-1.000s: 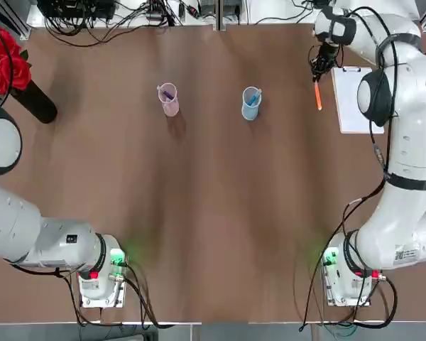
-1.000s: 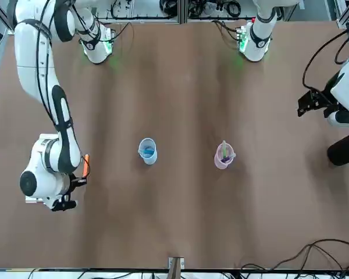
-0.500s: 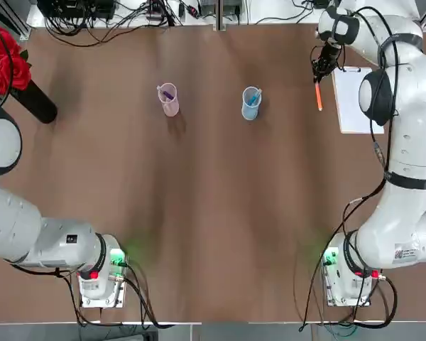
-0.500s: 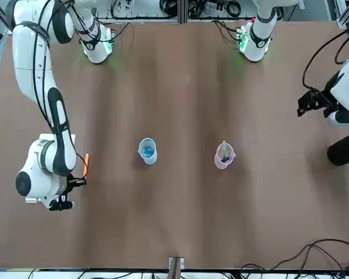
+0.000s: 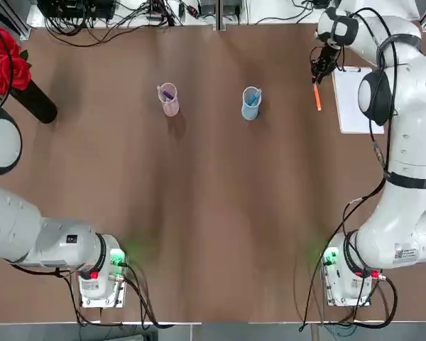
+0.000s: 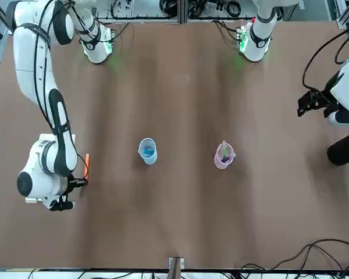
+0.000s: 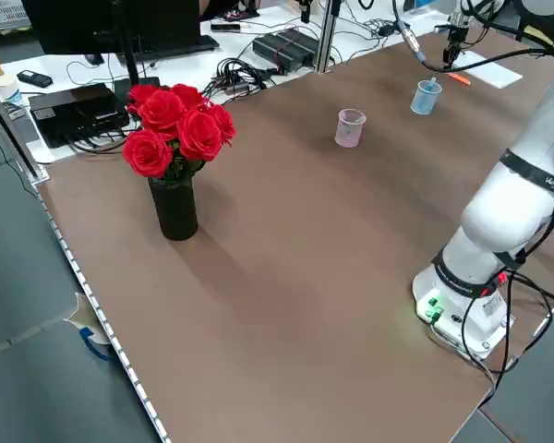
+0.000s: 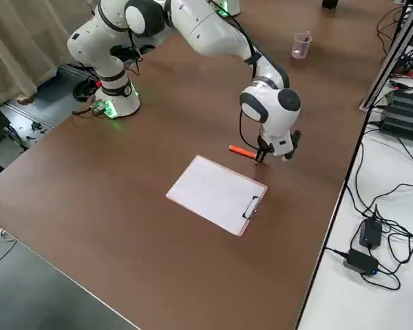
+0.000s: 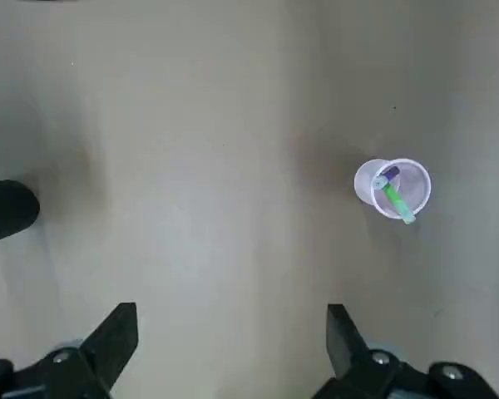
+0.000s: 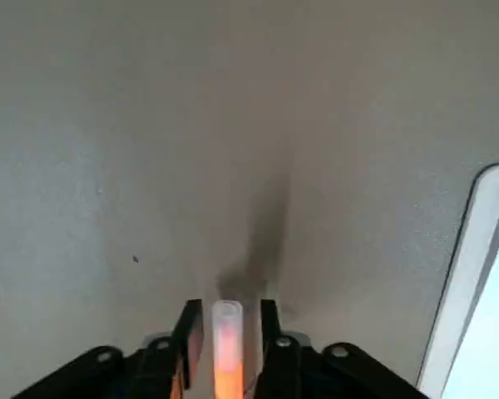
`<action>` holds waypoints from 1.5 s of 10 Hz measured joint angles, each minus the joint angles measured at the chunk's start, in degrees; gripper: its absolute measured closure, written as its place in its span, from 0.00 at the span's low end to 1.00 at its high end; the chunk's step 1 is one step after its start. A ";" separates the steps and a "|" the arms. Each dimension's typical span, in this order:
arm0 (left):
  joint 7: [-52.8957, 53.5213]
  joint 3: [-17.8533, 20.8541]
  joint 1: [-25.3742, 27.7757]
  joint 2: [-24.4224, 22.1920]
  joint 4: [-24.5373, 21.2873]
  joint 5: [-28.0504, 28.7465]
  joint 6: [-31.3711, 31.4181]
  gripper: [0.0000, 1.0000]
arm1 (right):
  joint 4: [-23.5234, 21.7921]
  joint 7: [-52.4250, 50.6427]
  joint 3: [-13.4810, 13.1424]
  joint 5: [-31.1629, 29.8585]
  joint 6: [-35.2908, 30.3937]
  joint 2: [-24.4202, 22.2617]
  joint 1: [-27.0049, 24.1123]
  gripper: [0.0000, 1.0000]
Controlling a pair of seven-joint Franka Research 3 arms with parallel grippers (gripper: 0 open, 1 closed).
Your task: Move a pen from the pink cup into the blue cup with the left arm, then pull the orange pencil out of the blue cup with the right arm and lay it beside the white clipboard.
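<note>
Black cylindrical vase [image 7: 174,208], red ruffled roses [image 7: 177,127]. Left gripper [image 9: 231,306]: near the vase, fingers apart, holding nothing. Pink translucent tapered cup [image 9: 391,189]: green pen [image 9: 397,202], purple pen [image 9: 391,174]. Blue tapered cup [image 5: 250,105]: blue pen [image 5: 254,98]. Right gripper [image 10: 233,304]: beside the clipboard, fingers apart around the smooth orange pencil [image 10: 228,353]. Flat rectangular white clipboard [image 8: 217,194]: just beside the pencil.

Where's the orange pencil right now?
In the top view, the orange pencil is toward the table's right, just left of the white clipboard, right at the right arm's end effector.
</note>
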 joint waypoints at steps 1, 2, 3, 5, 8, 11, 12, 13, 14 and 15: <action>0.00 0.00 0.00 0.00 0.00 0.00 0.00 0.00 | 0.88 -0.01 -0.97 0.00 0.00 -0.26 0.19 0.47; 0.00 0.01 0.00 0.00 0.02 0.00 0.00 0.00 | 1.88 -0.10 -2.05 -0.04 -0.21 -1.30 0.19 0.32; 0.00 0.03 0.01 0.00 0.03 0.00 0.00 0.00 | 2.73 -0.17 -2.66 -0.78 -1.46 -3.63 0.11 0.16; 0.00 0.02 0.01 0.00 0.05 0.00 0.00 0.00 | 3.44 -0.16 -2.87 -4.20 -3.28 -10.91 0.07 0.00; 0.00 0.01 0.01 0.00 0.11 0.00 0.01 0.00 | 3.53 -0.14 -2.67 -7.85 -9.53 -22.73 -1.40 0.00; 0.00 -0.01 -0.02 0.00 0.12 0.00 0.02 0.00 | 3.21 2.90 0.77 -10.39 -17.88 -31.28 -6.34 0.00; 0.00 -0.02 -0.05 0.00 0.12 0.00 0.02 0.00 | 3.13 5.71 1.77 -10.90 -20.00 -32.90 -6.74 0.00; 0.00 -0.01 -0.06 0.00 0.12 0.00 0.02 0.00 | 3.09 9.60 4.20 -12.79 -21.72 -34.14 -7.18 0.00; -0.01 0.05 0.01 0.00 0.12 0.00 0.02 0.00 | 3.02 14.14 7.98 -15.92 -22.99 -35.27 -7.75 0.00; -0.01 0.11 0.12 0.00 0.12 0.00 0.02 0.00 | 2.77 17.36 11.21 -18.00 -23.85 -36.33 -8.01 0.00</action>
